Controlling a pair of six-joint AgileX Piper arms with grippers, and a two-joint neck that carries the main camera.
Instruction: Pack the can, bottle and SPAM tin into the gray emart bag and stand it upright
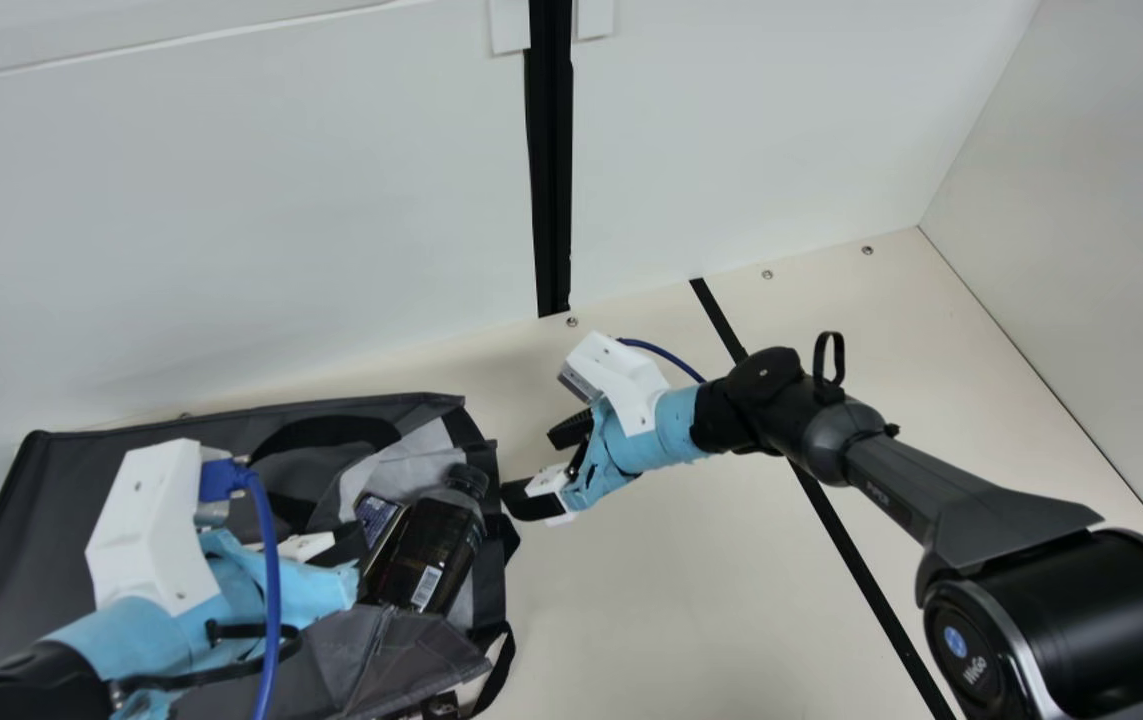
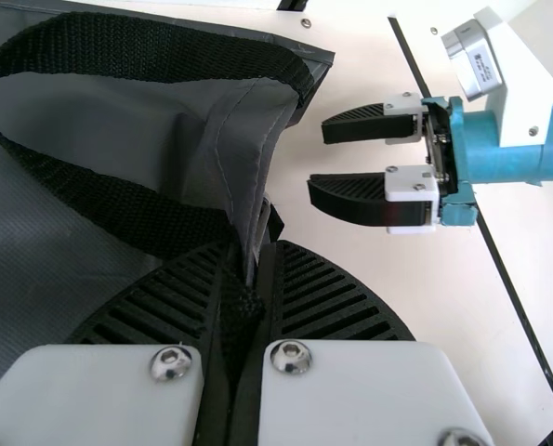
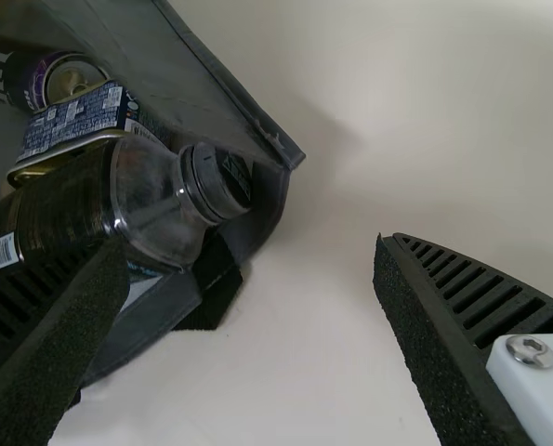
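Left pincer (image 2: 256, 255): pressed together on a black webbing handle (image 2: 155, 46), seemingly with some bag edge caught too.
Gray bag (image 1: 36, 510): lying down, mouth turned toward the right arm, upper panel lifted in folds.
Bottle (image 1: 431, 550): on its side within the mouth, cap end at the rim.
SPAM tin (image 1: 378, 515): in the bag, tilted, right beside the bottle.
Can (image 3: 62, 79): also inside, on its side next to the tin.
Right pincer (image 1: 537, 468): spread wide and holding nothing, just outside the mouth.
Step in hand: packing looks done; raising the bag is probably what remains.
Next move: likely the right pincer takes the rim or other handle, then both lift the mouth so the load slides to the base; the bottle could slip out first.
Counter (image 1: 631, 610): cream, under the bag, running back to the white wall (image 1: 231, 230).
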